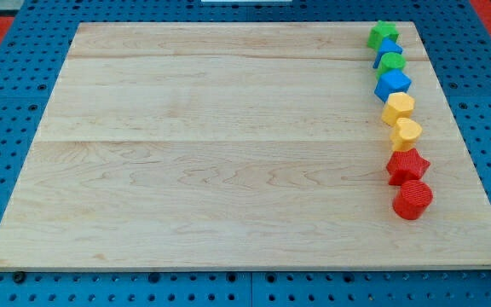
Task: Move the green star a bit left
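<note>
Eight small coloured blocks stand in a single column down the view's right side of a pale wooden tabletop (228, 145), which rests on a blue perforated surface (7, 102) with a patch of red at the view's top left. At the top of the column, close to the board's far right corner, sits the green star (382, 34). Just below and touching it is a small blue block (389, 49) whose shape is hard to make out, partly tucked behind its neighbours. Next comes a second green block (391, 63), rounded in outline, followed by a blue block (393, 84) with a cube-like look. Below these are two yellow blocks: the upper one (398, 107) looks six-sided, and the lower one (406, 133) is rounded, perhaps heart-like. The column ends with a red star (407, 165) and, nearest the view's bottom, a red block (413, 199) with a round or many-sided top. Each block touches or almost touches the next, and the line drifts slightly toward the view's right as it comes down. All the board to the view's left of the column is bare wood with faint plank seams. Neither the rod nor my tip shows anywhere in the view, so its place relative to the blocks cannot be told; the arm carries no hand, so nothing is held
</note>
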Motion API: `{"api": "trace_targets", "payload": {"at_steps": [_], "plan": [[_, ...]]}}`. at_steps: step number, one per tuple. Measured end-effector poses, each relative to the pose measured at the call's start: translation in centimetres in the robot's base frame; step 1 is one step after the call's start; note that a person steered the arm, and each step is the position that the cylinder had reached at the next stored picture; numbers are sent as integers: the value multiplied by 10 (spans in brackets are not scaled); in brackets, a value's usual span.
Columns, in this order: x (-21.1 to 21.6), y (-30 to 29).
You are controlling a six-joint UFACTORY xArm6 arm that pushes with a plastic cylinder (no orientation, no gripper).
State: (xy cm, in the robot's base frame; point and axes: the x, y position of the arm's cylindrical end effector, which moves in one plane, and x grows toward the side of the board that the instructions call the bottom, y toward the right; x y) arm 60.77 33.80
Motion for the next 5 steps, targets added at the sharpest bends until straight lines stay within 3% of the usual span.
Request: {"api": "trace_targets", "payload": {"at_steps": [1,2,5], "plan": [[-43,2],[-117,2],[-394,-6]]}}
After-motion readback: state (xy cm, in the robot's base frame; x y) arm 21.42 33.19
